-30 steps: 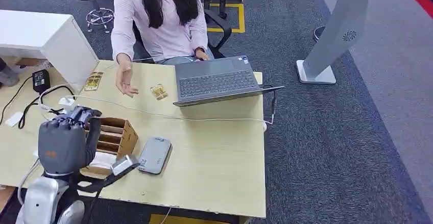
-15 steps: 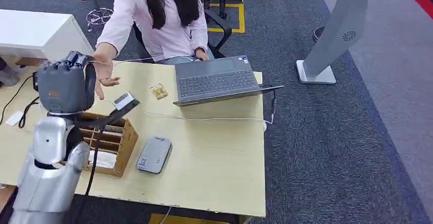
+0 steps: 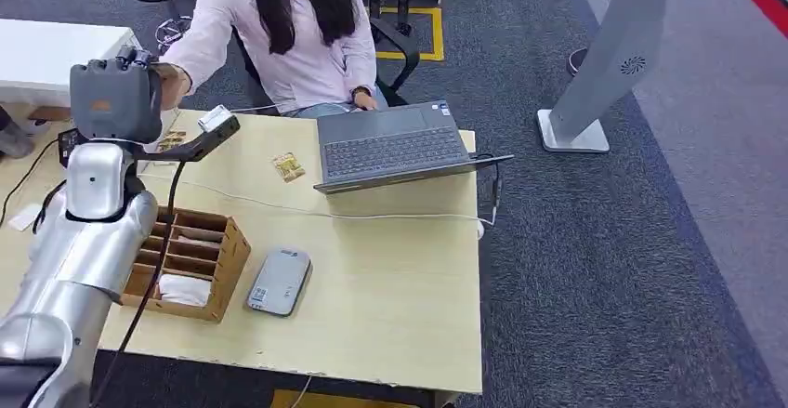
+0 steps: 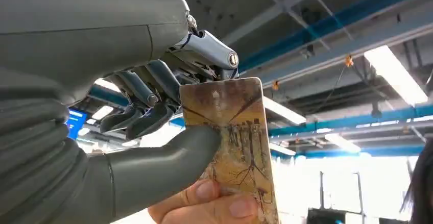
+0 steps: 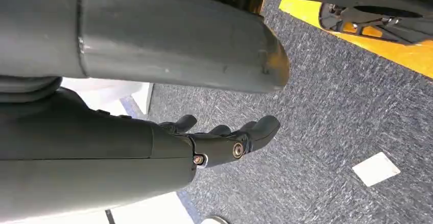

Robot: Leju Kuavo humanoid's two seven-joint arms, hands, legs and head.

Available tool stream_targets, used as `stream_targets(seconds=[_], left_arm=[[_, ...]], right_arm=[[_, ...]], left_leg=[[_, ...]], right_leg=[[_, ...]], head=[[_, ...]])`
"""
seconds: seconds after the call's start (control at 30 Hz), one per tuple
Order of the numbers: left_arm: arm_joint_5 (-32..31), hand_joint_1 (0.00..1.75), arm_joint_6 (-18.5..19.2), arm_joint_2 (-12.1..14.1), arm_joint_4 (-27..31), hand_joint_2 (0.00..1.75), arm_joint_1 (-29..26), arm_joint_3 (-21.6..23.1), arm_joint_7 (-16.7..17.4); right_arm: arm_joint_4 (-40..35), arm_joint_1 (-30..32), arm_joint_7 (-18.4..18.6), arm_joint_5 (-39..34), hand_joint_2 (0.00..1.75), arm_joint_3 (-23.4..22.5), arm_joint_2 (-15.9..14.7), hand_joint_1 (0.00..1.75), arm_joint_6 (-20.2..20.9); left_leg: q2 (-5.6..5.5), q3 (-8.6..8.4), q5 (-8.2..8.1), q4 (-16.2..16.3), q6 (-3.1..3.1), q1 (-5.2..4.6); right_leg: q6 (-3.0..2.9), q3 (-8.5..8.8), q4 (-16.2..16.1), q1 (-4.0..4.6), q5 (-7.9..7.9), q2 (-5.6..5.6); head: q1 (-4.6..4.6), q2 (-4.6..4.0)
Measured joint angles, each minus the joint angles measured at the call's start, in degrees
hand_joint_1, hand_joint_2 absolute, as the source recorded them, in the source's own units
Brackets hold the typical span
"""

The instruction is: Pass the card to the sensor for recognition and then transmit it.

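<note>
- Left hand point(image 3: 113, 101) raised high at upper left of the head view, silver arm rising from the lower left corner.
- Card point(image 4: 232, 142) pinched between thick grey thumb and darker fingers point(image 4: 148, 89) of that hand, seen at centre of the left wrist view; brownish print with bare branches on its face.
- Person's fingers point(image 4: 214, 203) gripping the same card at its far end, bottom centre of the left wrist view: card touched from both sides at once.
- In the head view, person's arm point(image 3: 200, 36) in a pale pink sleeve reaching toward the raised hand at upper left; the meeting point hidden behind the hand.
- Grey sensor point(image 3: 279, 281) lying flat on the tabletop point(image 3: 390, 287), lower centre-left, just beside the wooden organiser box point(image 3: 190, 261).
- Two more gold-toned cards on the tabletop: one point(image 3: 288, 166) left of the laptop point(image 3: 395, 143), another point(image 3: 170, 138) close under the raised hand.
- White cable point(image 3: 372, 215) trailing across the tabletop in front of the laptop.
- Right hand point(image 5: 219, 137) hanging over dark carpet in the right wrist view, fingers loosely extended and slightly curled, holding nothing.
- White stand point(image 3: 613, 64) on the carpet at upper right of the head view.
</note>
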State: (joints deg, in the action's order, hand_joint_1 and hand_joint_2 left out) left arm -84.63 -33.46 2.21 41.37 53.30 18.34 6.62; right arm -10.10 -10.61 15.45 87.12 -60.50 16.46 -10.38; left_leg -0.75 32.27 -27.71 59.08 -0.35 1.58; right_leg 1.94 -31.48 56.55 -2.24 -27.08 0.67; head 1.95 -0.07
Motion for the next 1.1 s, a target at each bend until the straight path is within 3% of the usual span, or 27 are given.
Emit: stream_targets(seconds=[0.23,0.27,0.5,0.67,0.73,0.9,0.97,1.1], left_arm=[[0.0,1.75,-0.1,0.0,-2.5,1.75,0.3,0.0,-0.2],[0.0,0.05,-0.1,0.0,-2.7,1.75,0.3,-0.1,-0.4],[0.6,0.0,-2.0,0.0,-3.1,1.75,-0.1,-1.3,-0.9],[2.5,0.0,-4.7,0.0,0.0,1.75,-3.7,-2.3,-3.9],[5.6,0.0,-5.0,0.0,4.2,1.75,-7.1,-2.9,-6.0],[14.0,0.0,-5.6,1.2,22.7,1.75,-21.0,-4.5,-11.0],[21.1,0.0,-6.1,1.6,30.9,1.75,-28.4,-5.8,-15.9],[51.9,0.0,-4.4,1.2,46.0,1.75,-45.5,-13.6,-36.0]], right_arm=[[0.0,0.0,0.0,0.0,0.0,0.0,0.0,0.0,0.0],[0.0,0.0,0.0,0.0,0.0,0.0,0.0,0.0,0.0],[0.0,0.0,-0.2,0.0,0.0,0.0,0.0,0.0,0.0],[0.0,0.0,-0.1,0.0,0.0,0.0,0.0,0.0,-0.4],[0.0,0.1,0.2,0.0,0.0,0.0,-0.1,0.0,-0.6],[0.0,1.3,-0.5,-0.2,0.0,0.0,-0.4,0.0,-1.8],[0.0,2.0,-1.7,-0.6,0.0,-0.1,-0.6,0.0,-2.2],[-0.1,3.6,-3.7,-2.5,0.0,-1.3,-1.2,0.0,-2.2]], left_leg=[[-0.01,0.1,-0.01,0.0,0.01,-0.01],[-0.01,0.1,-0.01,0.0,0.01,-0.01],[-0.01,0.11,-0.01,0.0,0.0,0.0],[0.0,0.13,-0.01,0.0,0.01,0.0],[0.01,0.14,-0.02,0.0,0.01,-0.02],[0.09,0.18,-0.16,0.0,0.0,-0.03],[0.18,0.17,-0.25,0.0,-0.04,-0.03],[0.43,0.15,-0.41,-0.1,-0.04,-0.01]], right_leg=[[0.0,-0.06,0.0,-0.01,-0.01,0.0],[0.0,-0.07,0.0,-0.01,0.0,0.0],[0.0,-0.1,0.0,0.0,0.0,0.0],[0.0,-0.1,0.0,-0.01,-0.01,0.0],[0.01,-0.1,0.0,-0.02,-0.01,0.01],[0.01,-0.13,0.0,-0.03,-0.08,0.13],[0.03,-0.17,0.0,-0.03,-0.14,0.24],[-0.02,-0.26,0.0,-0.01,-0.3,0.41]], head=[[0.0,0.0],[0.0,0.0],[0.0,0.0],[0.02,0.0],[0.02,0.0],[0.07,0.0],[0.07,0.0],[0.02,0.0]])
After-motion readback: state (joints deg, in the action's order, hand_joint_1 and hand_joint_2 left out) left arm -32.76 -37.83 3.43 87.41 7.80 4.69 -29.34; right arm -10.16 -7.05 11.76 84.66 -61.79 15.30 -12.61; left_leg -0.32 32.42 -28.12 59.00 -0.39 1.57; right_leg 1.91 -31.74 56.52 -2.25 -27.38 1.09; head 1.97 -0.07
